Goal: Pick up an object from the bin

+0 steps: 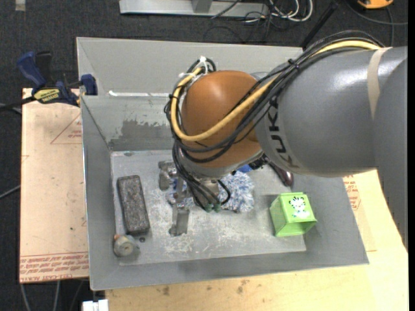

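Observation:
My gripper [173, 199] hangs under the orange wrist cover over the middle of the bin floor. It is open, one fingertip [179, 224] is down near the floor, and nothing shows between the fingers. Just to its right lies a crumpled blue-and-white thing [238, 196], partly hidden by the cables. A long grey-brown block [132, 203] lies to the left of the gripper, apart from it. A small round grey piece [124, 246] sits just below that block.
A green box with a white printed face [292, 215] stands at the right of the bin floor. The big grey arm and its orange cover hide the back middle and right of the bin. Bare floor lies along the front wall.

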### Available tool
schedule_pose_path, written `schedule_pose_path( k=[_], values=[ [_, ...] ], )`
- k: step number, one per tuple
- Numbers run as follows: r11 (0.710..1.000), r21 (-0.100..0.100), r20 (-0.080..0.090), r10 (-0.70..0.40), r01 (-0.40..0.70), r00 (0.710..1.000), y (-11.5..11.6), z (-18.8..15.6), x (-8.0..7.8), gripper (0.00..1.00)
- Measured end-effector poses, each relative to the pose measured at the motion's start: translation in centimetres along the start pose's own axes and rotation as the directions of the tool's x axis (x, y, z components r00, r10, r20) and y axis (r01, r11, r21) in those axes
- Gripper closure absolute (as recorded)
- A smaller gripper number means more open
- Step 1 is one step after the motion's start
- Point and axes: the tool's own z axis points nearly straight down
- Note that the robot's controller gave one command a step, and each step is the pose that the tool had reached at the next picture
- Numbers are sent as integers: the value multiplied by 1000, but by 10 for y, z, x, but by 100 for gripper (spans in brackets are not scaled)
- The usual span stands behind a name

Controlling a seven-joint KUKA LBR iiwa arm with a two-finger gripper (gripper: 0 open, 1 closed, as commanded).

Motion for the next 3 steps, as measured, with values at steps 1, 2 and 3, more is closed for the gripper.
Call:
schedule_pose_path(
  k=[1, 2, 3],
  values=[
    [999, 1, 0, -32, 32, 999, -17, 58, -15, 0],
    [1000, 2, -20, -8, 8, 1000, -65, 51, -14, 0],
    [1000, 4, 1, 1, -1, 1000, -109, 10, -21, 0]
  ],
)
